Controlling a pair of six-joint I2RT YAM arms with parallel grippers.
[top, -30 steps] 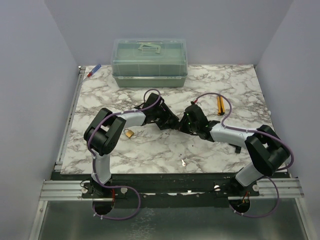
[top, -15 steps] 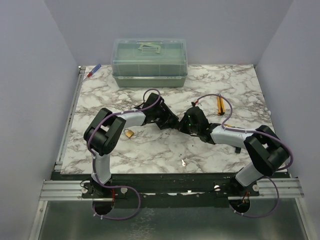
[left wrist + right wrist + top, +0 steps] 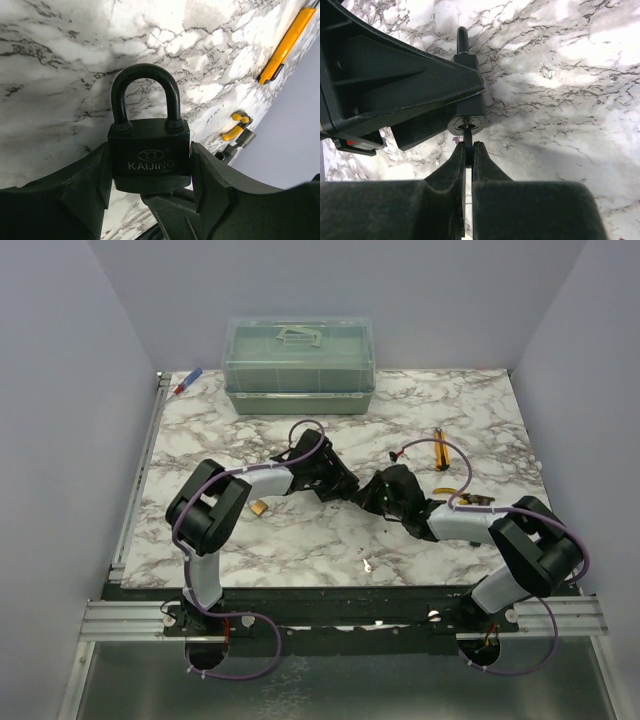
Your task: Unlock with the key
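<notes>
Right wrist view, key inserted: right fingers [image 3: 451,172] are pinching the key [image 3: 468,146] edge-on, pressed nearly together w/ only its thin dark form showing in the slit betw. them; the head is mostly hidden. Blade is already in the round keyway [image 3: 467,123] at the base of the black padlock [image 3: 149,150]; how deep it is sitting cannot be told from this angle. Left wrist view: left fingers [image 3: 82,192] are clamping the padlock body from both sides, spread only to its width, w/ the shackle [image 3: 145,71] pointing away from the wrist and appearing seated in both holes, i.e. lock not yet open. Top external view: both sets of fingers are meeting over the middle of the desk [image 3: 480,410], well in front of the lidded box [image 3: 298,365] at the rear; a brass padlock [image 3: 258,508] is lying apart to the left, not involved. Judged stage: key is in the cylinder, turn not yet made. Next move is calling for a roll of the pinching fingers while the left ones are bracing the body against the torque. Key pivoting in the fingers is looking like the main risk, since the pinch is narrow.
</notes>
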